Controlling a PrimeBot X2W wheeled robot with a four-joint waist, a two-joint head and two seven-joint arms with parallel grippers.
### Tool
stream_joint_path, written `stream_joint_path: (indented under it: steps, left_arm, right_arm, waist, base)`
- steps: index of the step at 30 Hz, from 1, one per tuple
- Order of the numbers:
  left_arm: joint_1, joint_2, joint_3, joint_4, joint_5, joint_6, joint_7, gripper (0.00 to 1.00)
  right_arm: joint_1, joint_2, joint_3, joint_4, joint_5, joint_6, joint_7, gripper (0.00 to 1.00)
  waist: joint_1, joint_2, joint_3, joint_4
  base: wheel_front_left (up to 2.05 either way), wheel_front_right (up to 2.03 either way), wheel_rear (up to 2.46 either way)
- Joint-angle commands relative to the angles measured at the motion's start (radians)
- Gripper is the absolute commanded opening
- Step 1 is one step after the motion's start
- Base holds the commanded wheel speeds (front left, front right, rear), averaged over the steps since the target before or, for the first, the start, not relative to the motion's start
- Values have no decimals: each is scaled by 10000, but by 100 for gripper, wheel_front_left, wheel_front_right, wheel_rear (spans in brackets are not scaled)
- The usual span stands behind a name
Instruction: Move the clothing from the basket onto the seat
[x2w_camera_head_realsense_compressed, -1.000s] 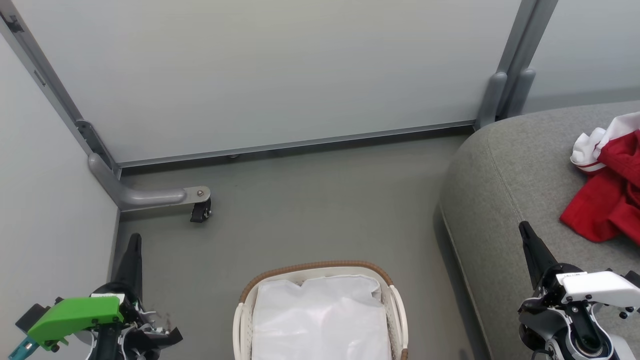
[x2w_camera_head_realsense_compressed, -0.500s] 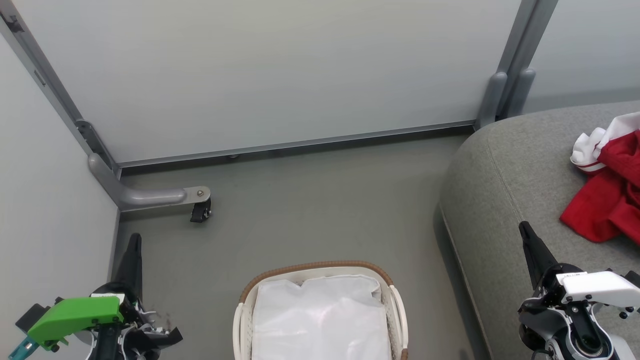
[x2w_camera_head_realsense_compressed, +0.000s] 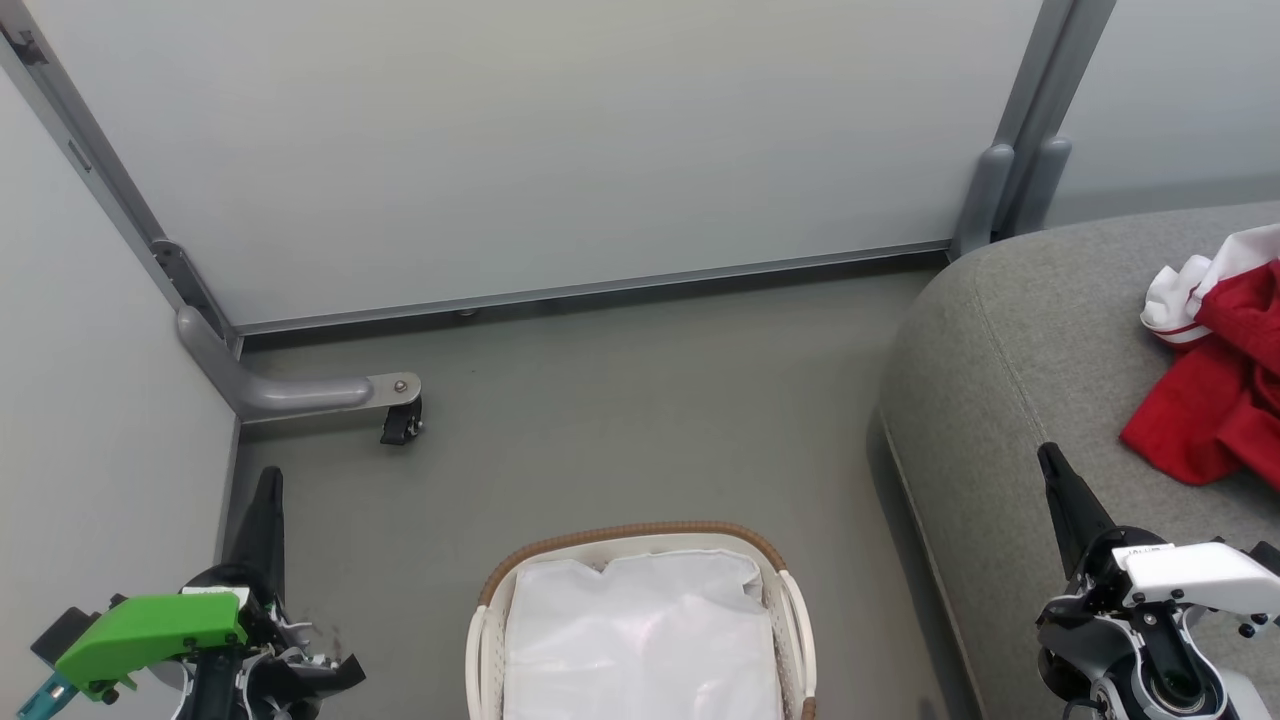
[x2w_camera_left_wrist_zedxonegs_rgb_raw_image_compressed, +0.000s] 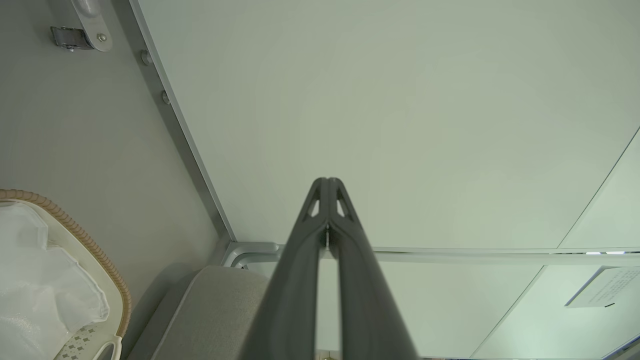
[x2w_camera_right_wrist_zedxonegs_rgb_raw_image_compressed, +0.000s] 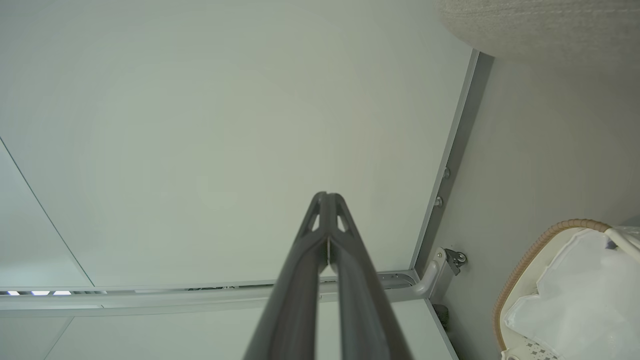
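Head-camera picture of a small grey-floored bay. A red jersey (x2w_camera_head_realsense_compressed: 1215, 400) with white trim lies crumpled on the grey seat (x2w_camera_head_realsense_compressed: 1020, 350) at the right edge, partly cut off by the frame. The white basket (x2w_camera_head_realsense_compressed: 640, 535) stands on the floor at bottom centre, well apart from the jersey, with a white liner (x2w_camera_head_realsense_compressed: 640, 640) inside. The left gripper (x2w_camera_head_realsense_compressed: 268, 478) at lower left and the right gripper (x2w_camera_head_realsense_compressed: 1048, 458) at lower right each have their fingers pressed together on nothing, pointing up toward a pale wall panel (x2w_camera_head_realsense_compressed: 560, 150) (the wrist cameras show the same closed tips). The move looks finished, so the risks lie in any further motion. The right gripper sits near the jersey's lower hem, and a sweep that way could snag the thin fabric and drag it toward the seat's rounded edge. A reach into the basket would likely catch the liner by mistake. How much jersey lies beyond the frame cannot be told, so whether it might slide off the seat cannot be judged.
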Motion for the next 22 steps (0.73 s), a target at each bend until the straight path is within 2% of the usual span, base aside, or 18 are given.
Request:
stream_joint_path:
  steps: [1, 22]
  left_arm:
    - [-113, 62, 20, -8, -34, -45, 44, 0]
    - [-113, 62, 19, -6, -35, -45, 43, 0]
  right_arm:
    - [110, -63, -22, -27, 34, 0, 15, 0]
    - [110, -62, -21, -25, 35, 0, 14, 0]
  waist:
    - [0, -1, 0, 0]
    - [0, -1, 0, 0]
  base:
    - [0, 0, 0]
    - [0, 0, 0]
